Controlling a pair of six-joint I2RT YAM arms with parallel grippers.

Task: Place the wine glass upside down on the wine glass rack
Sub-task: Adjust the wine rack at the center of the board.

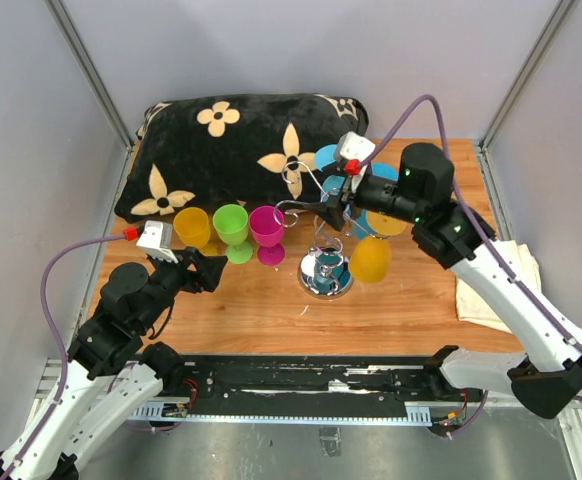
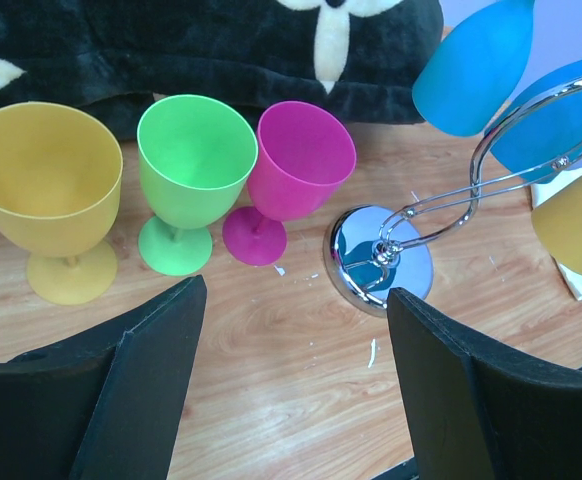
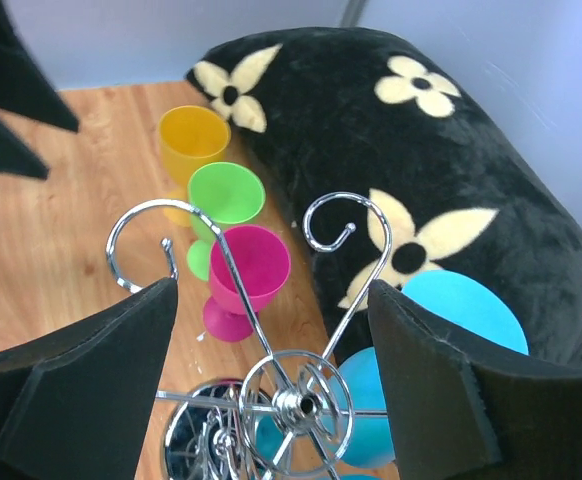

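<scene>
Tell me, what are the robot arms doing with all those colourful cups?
The robot is hanging wine glasses upside down on the shiny rack. Blue glasses and orange glasses already hang there. The right gripper is open above it, holding nothing. The left gripper is open too, facing the yellow glass, green glass and pink glass standing on the table.

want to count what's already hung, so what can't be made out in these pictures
- Top view: the right arm covers the top of the wine glass rack and part of the blue glass, so the hung glasses cannot be counted.
- Left wrist view: the hung yellow glass is cut off by the right edge, so how it hangs does not show.
- Right wrist view: the rack's base is cut off by the bottom edge.
</scene>
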